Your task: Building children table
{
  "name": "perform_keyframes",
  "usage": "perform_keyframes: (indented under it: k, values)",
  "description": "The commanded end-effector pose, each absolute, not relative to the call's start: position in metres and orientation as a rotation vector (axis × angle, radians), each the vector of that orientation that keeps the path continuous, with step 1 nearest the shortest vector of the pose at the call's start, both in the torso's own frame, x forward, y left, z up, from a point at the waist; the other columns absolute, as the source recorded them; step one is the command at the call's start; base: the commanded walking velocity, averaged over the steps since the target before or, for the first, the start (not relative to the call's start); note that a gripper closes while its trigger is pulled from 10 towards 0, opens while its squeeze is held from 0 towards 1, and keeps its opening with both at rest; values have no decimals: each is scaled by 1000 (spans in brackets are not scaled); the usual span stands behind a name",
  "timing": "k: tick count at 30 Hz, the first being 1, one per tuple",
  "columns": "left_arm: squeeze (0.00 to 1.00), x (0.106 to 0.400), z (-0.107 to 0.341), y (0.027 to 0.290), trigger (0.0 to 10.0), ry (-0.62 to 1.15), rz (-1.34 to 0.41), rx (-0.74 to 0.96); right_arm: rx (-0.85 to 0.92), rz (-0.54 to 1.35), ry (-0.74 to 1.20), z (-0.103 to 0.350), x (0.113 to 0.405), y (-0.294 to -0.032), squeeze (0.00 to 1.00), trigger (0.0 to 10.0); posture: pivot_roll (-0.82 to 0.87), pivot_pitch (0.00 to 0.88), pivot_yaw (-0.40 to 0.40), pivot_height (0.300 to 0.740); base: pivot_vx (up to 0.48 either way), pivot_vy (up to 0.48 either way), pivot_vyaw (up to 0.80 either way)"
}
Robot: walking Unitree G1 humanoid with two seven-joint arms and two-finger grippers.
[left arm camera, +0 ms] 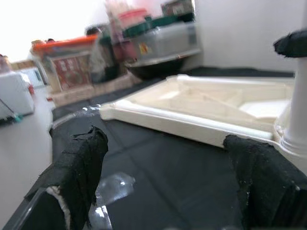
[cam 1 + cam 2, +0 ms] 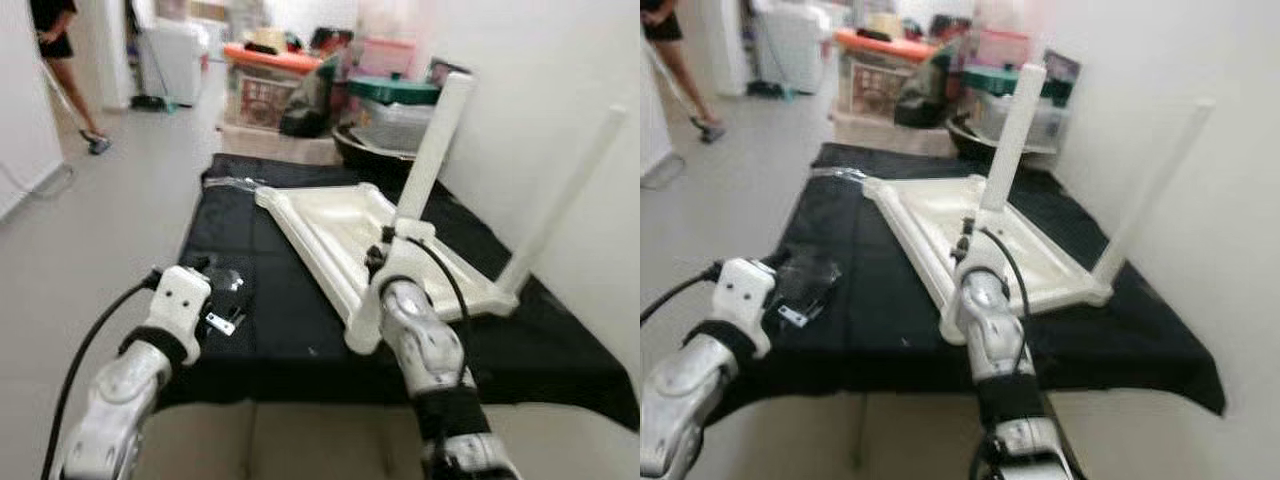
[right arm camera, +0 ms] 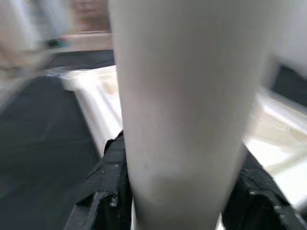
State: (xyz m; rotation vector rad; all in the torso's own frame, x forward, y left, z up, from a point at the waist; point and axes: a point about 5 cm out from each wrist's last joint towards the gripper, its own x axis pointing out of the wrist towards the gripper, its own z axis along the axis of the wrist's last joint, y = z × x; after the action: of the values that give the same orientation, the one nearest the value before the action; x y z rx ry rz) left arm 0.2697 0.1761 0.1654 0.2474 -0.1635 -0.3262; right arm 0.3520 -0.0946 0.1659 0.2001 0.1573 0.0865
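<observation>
A white tabletop [image 2: 335, 235] lies upside down on a black cloth [image 2: 290, 320]. Two white legs stand up from it. My right gripper [image 2: 392, 240] is shut on the nearer leg [image 2: 437, 140] close to its base; in the right wrist view that leg [image 3: 177, 96] sits between the black fingers [image 3: 108, 191]. The other leg [image 2: 565, 195] rises at the corner by the wall. My left gripper [image 2: 200, 272] is open, low over the cloth to the tabletop's left, with nothing between its fingers [image 1: 79, 167]. A piece of clear plastic lies just beyond it.
A white wall runs along the right, close to the cloth's edge. Storage boxes [image 2: 270, 80] and a dark basin [image 2: 375, 150] are stacked beyond the cloth. A person [image 2: 58, 45] stands at the far left on the open grey floor [image 2: 120, 210].
</observation>
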Motion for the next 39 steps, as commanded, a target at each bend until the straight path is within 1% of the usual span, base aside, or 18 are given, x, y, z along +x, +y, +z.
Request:
perform_keyframes:
  k: [1,2,3,7,9,12,26,27,28,30,31,32,33,34,35,36,37,39]
  values:
    - [0,271,165,169,10000,-164,-354,251,224,181,152,166,349,-85,1000,10000,148,0,-172,740,0,0,0]
    - [0,272,165,169,10000,-164,-354,251,239,244,116,172,350,-81,1000,10000,148,0,-172,740,0,0,0]
    - [0,271,164,170,10000,-163,-352,252,247,359,85,181,353,-76,0,10000,149,0,-174,740,0,0,0]
    - [0,271,164,171,10000,-163,-350,253,247,430,70,187,355,-72,0,10000,149,0,-174,740,0,0,0]
    - [0,272,164,171,10000,-163,-347,254,184,631,15,199,356,-68,0,10000,151,0,-178,740,0,0,0]
    - [0,272,165,170,10000,-166,-346,254,106,727,14,197,356,-67,0,10000,153,0,-182,740,0,0,0]
    - [0,269,163,172,10000,-164,-335,256,67,680,67,180,371,-56,0,10000,175,0,-195,740,0,0,0]
    - [0,269,163,172,10000,-163,-335,256,69,677,65,179,372,-56,0,3216,175,0,-195,740,0,0,0]
    - [0,269,163,172,10000,-164,-336,255,81,634,67,179,374,-59,0,0,172,0,-194,740,0,0,0]
    - [0,269,163,171,10000,-164,-337,255,89,604,70,178,376,-60,0,0,172,0,-194,740,0,0,0]
    - [0,270,163,171,10000,-165,-338,256,68,450,124,172,383,-70,0,0,172,0,-196,740,0,0,0]
    - [0,270,163,171,10000,-165,-338,256,68,450,124,172,383,-70,0,0,172,0,-196,740,0,0,0]
    - [0,270,163,170,10000,-166,-338,255,77,180,200,164,390,-90,0,0,170,0,-198,740,0,0,0]
    - [0,270,163,170,10000,-166,-338,255,77,180,200,164,390,-90,0,0,170,0,-198,740,0,0,0]
    - [0,270,163,170,10000,-166,-337,254,88,-58,245,156,389,-109,0,0,172,0,-201,740,0,0,0]
    - [0,270,163,170,10000,-166,-337,254,88,-58,245,156,389,-109,0,0,172,0,-201,740,0,0,0]
    - [0,269,163,170,10000,-165,-334,253,95,-215,257,151,384,-119,0,0,172,0,-201,740,0,0,0]
    - [0,267,161,170,10000,-161,-333,250,120,-233,288,144,371,-108,0,0,168,0,-196,740,0,0,0]
